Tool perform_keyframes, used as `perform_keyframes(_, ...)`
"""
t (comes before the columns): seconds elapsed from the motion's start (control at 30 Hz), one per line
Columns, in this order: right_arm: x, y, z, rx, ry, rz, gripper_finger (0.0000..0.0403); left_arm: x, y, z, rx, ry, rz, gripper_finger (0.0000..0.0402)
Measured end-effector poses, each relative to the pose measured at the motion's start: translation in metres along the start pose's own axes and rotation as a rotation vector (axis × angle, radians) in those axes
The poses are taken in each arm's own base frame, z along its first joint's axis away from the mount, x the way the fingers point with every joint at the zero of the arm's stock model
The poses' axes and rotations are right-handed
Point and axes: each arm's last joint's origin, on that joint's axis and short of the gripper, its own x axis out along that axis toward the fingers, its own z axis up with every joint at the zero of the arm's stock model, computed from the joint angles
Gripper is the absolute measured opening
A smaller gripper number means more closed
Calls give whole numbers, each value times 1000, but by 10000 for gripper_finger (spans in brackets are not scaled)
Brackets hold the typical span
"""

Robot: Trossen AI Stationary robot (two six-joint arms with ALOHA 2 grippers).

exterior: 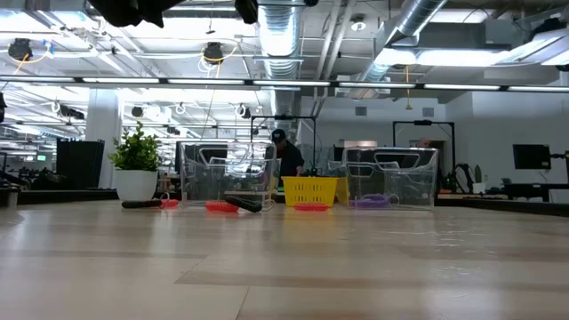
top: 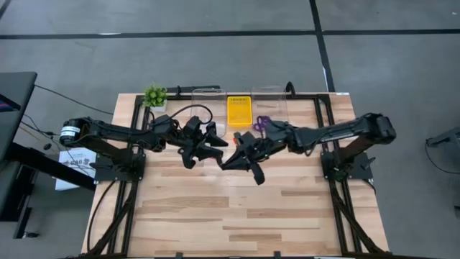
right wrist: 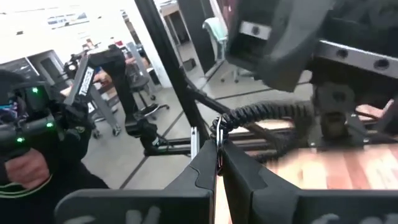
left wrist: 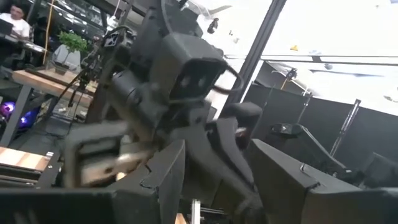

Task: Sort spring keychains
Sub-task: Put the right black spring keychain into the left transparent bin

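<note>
1. The yellow tray [top: 238,111] stands at the middle of the bench's [top: 237,216] far edge, and everything below is placed from it.
2. The right pincer [right wrist: 217,171] hangs above the bench just in front of the tray, towards the near edge. Its fingers are pressed together on the small metal ring [right wrist: 219,134] of a black spring keychain [right wrist: 273,114], whose coiled cord stretches sideways towards the other arm.
3. The left pincer [top: 215,144] is also just in front of the tray, a little to its left and close to the right pincer. In its own wrist view its fingers [left wrist: 158,180] stand spread. Whether they touch the cord cannot be told.
4. Purple spring keychains [top: 262,122] lie just right of the tray, at the clear container [top: 269,101] there.
5. In the low view, red-orange spring keychains [exterior: 220,207] lie on the bench left of the tray, by the second clear container [exterior: 222,173]. Another red-orange one [exterior: 308,207] lies right in front of the tray.
6. A small green plant [top: 154,96] stands well to the left of the tray, at the far left corner.
7. A person [exterior: 284,158] shows in the room behind the tray.
</note>
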Motion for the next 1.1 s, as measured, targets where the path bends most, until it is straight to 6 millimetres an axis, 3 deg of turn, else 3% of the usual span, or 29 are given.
perform_keyframes(0.17,2,-3,0,-7,-15,15,6,1,-3,-1,-4,22,-44,177)
perform_keyframes(0.57,-19,10,21,-37,-77,10,6,1,-3,-1,-11,28,-53,177)
perform_keyframes(1.1,-17,1,16,-7,-42,-68,6,2,-6,-3,-4,35,-69,172)
